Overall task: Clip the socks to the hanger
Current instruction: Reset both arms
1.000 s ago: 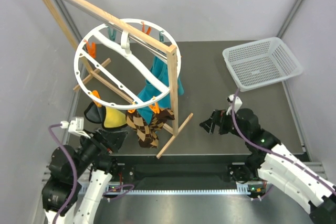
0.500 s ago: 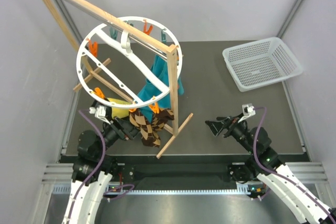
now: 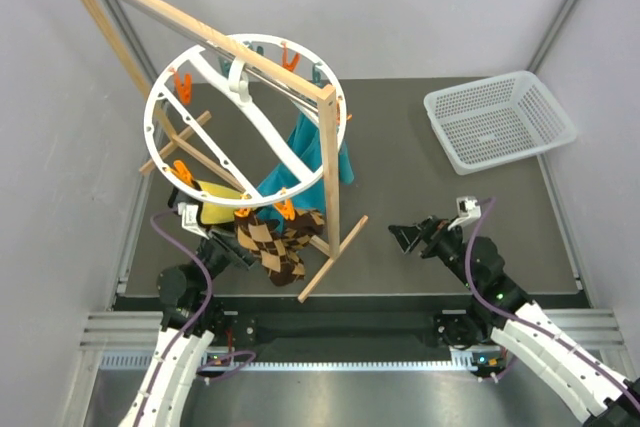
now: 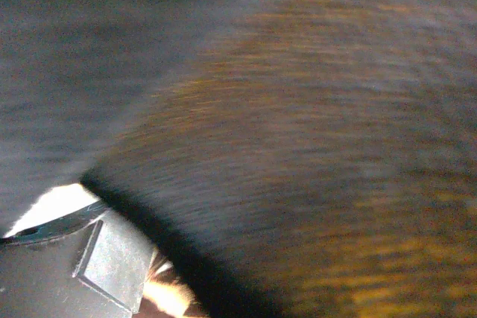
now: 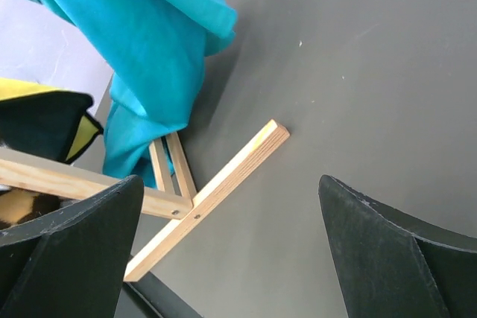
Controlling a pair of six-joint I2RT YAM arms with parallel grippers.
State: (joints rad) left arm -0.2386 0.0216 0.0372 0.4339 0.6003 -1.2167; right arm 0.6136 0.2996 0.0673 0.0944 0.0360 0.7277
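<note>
The white ring hanger [image 3: 262, 130] hangs on the wooden frame, with orange clips [image 3: 288, 209] around its rim. The argyle socks [image 3: 275, 249] dangle below the ring's near rim, next to two orange clips. My left gripper [image 3: 238, 245] sits right against the socks' left side, jaws wide. In the left wrist view, blurred brown sock fabric [image 4: 313, 147] fills the picture and only one finger [image 4: 89, 258] shows. My right gripper [image 3: 410, 237] hovers over the dark table to the right of the frame, open and empty [image 5: 229, 180].
The wooden frame [image 3: 330, 162] has a foot [image 5: 209, 199] that slants across the table toward my right gripper. A teal cloth [image 5: 156, 50] and a yellow-and-black cloth [image 3: 210, 197] hang from the ring. A white mesh basket [image 3: 498, 119] stands at the back right.
My left arm has swung forward and brought its gripper up against the socks. The ring and socks have shifted slightly. My right arm has hardly moved, its gripper still open.
</note>
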